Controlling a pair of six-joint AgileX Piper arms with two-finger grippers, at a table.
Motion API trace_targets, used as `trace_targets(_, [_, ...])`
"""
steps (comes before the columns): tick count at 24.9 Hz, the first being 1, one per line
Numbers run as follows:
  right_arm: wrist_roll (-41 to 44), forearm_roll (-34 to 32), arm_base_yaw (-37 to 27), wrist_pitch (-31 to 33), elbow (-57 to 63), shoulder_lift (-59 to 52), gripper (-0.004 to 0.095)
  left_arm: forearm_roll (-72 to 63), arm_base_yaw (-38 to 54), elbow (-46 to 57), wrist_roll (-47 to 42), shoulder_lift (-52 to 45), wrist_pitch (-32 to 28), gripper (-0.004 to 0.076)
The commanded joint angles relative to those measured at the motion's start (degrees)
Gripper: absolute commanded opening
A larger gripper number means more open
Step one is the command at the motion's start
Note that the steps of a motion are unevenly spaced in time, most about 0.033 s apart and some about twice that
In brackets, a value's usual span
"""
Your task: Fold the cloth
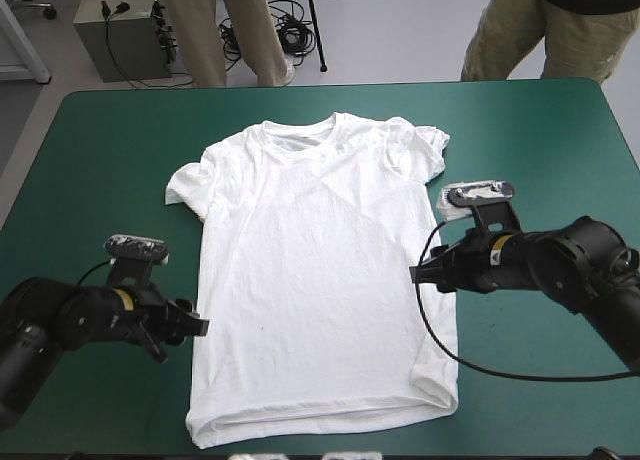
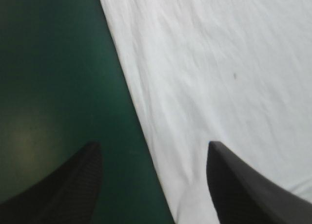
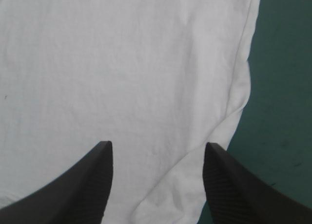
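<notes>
The right gripper (image 3: 158, 144) hangs, fingers apart, over the T-shirt (image 3: 122, 63) at its rumpled edge; teal-green cover (image 3: 285, 87) alongside.

This looks like a lab: a big table (image 1: 120, 140) with a teal-green cover, a grey box (image 1: 118, 35) at eleven o'clock, and black wires (image 1: 293, 30) (all tangled) on the floor (image 1: 390, 30) at twelve.

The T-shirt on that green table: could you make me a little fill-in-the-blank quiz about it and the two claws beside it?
1. The T-shirt lies spread ____ on the teal-green cover.
2. Its collar points toward the cover's ____ edge.
3. The left gripper and the right gripper are both ____, not shut.
4. The T-shirt's side edge runs ____ the left gripper's black fingers.

Missing words: flat; far; open; between.
</notes>
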Motion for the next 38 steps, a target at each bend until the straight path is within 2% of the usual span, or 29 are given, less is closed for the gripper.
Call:
trace_targets(1, [-0.01, -4.69, -0.08, 0.58, -7.53, 1.91, 0.0513, 0.87, 0.01, -5.69, -0.84, 6.73, -4.75, 0.0456])
trace_targets(11, [-0.01, -7.4, -0.48, 0.73, -13.7, 6.8, 0.0509, 0.88, 7.41, -28.23, 1.42, 30.79, -0.19, 0.0456])
trace_targets(15, [-0.01, -7.39, -0.48, 0.39, -13.7, 6.89, 0.0509, 1.14, 8.56, -30.35, 3.16, 35.77, 0.17, 0.0456])
trace_targets(19, [0.39, -7.29, -0.48, 0.27, -13.7, 6.89, 0.0508, 2.75, 8.56, -30.35, 3.37, 41.4, -2.99, 0.0449])
trace_targets(22, [0.66, -7.16, -0.48, 0.37, -13.7, 6.89, 0.0508, 2.75, 8.56, -30.35, 3.37, 45.37, -6.27, 0.0405])
trace_targets(27, [0.78, -7.16, -0.48, 0.35, -13.7, 6.89, 0.0507, 1.6, 8.56, -30.35, 5.34, 50.23, -6.44, 0.033])
trace_targets(28, [0.87, -7.16, -0.48, 0.35, -13.7, 6.92, 0.0496, 0.14, 8.56, -30.35, 6.89, 50.52, -6.15, 0.0296])
trace_targets(29, [1.23, -7.03, -0.48, 0.35, -13.7, 7.02, 0.0472, -1.41, 8.56, -30.35, 8.25, 50.97, -6.0, 0.0223])
trace_targets(30, [1.49, -6.94, -0.81, 0.35, -13.7, 7.27, 0.0446, -2.67, 8.56, -30.35, 8.93, 51.21, -5.92, 0.0113])
trace_targets(32, [2.14, -6.52, -2.15, 0.35, -13.85, 7.87, 0.0423, -3.14, 8.56, -30.35, 9.06, 51.21, -5.94, -0.0011])
trace_targets(35, [1.0, -2.03, -6.78, 1.2, -15.41, 10.31, 0.0423, -3.1, 8.56, -30.35, 9.98, 51.21, -5.3, -0.0009])
trace_targets(38, [-8.03, 5.02, -12.97, 1.95, -19.89, 15.54, 0.0441, -3.09, 8.56, -30.35, 10.01, 51.21, -4.96, -0.0009])
